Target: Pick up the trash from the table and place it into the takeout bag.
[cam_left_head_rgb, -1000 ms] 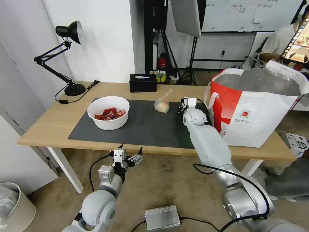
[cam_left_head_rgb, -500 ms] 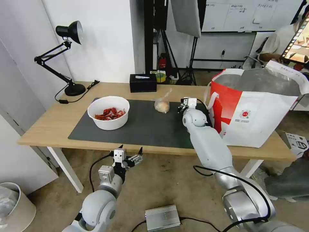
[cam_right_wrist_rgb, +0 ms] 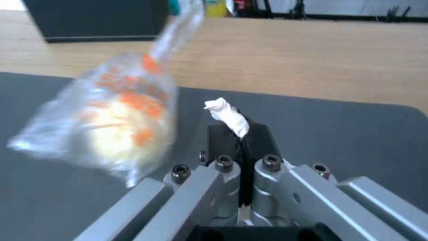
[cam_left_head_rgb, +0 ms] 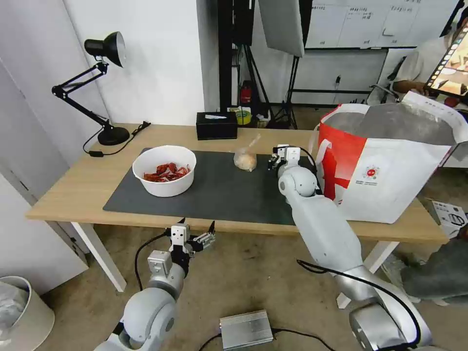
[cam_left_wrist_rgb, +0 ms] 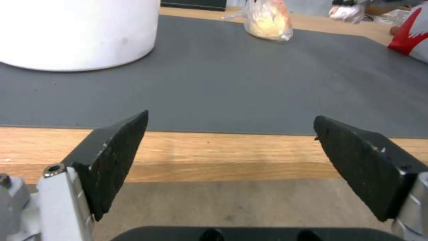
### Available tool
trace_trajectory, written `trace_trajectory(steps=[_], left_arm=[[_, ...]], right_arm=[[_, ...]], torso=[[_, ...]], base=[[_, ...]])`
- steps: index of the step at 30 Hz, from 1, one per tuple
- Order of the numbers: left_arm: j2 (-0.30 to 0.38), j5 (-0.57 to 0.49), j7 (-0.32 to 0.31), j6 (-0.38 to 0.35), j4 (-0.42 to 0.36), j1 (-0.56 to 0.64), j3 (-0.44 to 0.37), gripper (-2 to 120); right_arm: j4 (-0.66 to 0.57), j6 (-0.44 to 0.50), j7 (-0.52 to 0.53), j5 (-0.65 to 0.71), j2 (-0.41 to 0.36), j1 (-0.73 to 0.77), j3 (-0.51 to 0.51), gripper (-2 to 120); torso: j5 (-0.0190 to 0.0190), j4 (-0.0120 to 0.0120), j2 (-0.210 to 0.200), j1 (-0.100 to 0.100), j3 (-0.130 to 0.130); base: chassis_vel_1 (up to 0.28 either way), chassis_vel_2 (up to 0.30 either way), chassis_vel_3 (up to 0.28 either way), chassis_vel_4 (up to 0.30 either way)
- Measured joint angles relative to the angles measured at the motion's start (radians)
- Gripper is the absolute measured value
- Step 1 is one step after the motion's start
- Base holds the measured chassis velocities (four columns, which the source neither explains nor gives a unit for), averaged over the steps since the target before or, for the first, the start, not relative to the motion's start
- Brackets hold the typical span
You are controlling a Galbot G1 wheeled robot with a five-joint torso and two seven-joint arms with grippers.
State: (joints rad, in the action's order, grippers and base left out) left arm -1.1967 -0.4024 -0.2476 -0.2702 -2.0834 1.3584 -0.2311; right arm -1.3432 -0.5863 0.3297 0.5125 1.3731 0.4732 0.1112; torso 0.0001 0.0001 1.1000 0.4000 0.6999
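Beside the takeout bag (cam_left_head_rgb: 390,161), over the end of the dark mat (cam_left_head_rgb: 219,187) nearest it, the right gripper (cam_right_wrist_rgb: 240,137) is pinching a crumpled white tissue (cam_right_wrist_rgb: 228,115) between closed pads, with a twist of paper poking out past the tips. The small knotted clear bag (cam_left_head_rgb: 245,158) is lying on the mat a little farther from the takeout bag than the gripper, close to it but apart. The white bowl of crayfish shells (cam_left_head_rgb: 165,170) is sitting at the mat's far end, well away from the takeout bag. The left gripper (cam_left_head_rgb: 195,233) is idling just off the near table (cam_left_head_rgb: 73,195) edge, farther still from the takeout bag, with its pads (cam_left_wrist_rgb: 113,157) spread wide and nothing between them.

Judging from this, the tissue is being carried toward the takeout bag, whose foil-lined mouth is standing higher than the gripper. The grip looks thin, on a soft scrap, so the tissue could be slipping free on the way up. Rising too little would be knocking the bag's near wall or snagging a white handle (cam_left_head_rgb: 322,151), pushing the bag along the table. Swinging wide could also be brushing the knotted bag.
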Motion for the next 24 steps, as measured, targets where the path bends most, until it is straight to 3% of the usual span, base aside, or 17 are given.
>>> trace_trajectory(steps=[16,24], left_arm=[[0.001,0.003,-0.001,0.000,-0.011,0.018,-0.009,100],[0.001,0.007,-0.001,0.001,-0.016,0.029,-0.012,100]], right_arm=[[-0.303,-0.035,0.073,-0.011,-0.091,0.127,-0.036,0],[-0.376,0.054,0.080,-0.079,-0.091,0.195,-0.013,0]], torso=[[-0.0001,-0.0002,0.000,0.000,0.000],[0.0000,0.0000,0.000,0.000,0.000]], base=[[0.000,0.000,0.000,0.000],[0.000,0.000,0.000,0.000]])
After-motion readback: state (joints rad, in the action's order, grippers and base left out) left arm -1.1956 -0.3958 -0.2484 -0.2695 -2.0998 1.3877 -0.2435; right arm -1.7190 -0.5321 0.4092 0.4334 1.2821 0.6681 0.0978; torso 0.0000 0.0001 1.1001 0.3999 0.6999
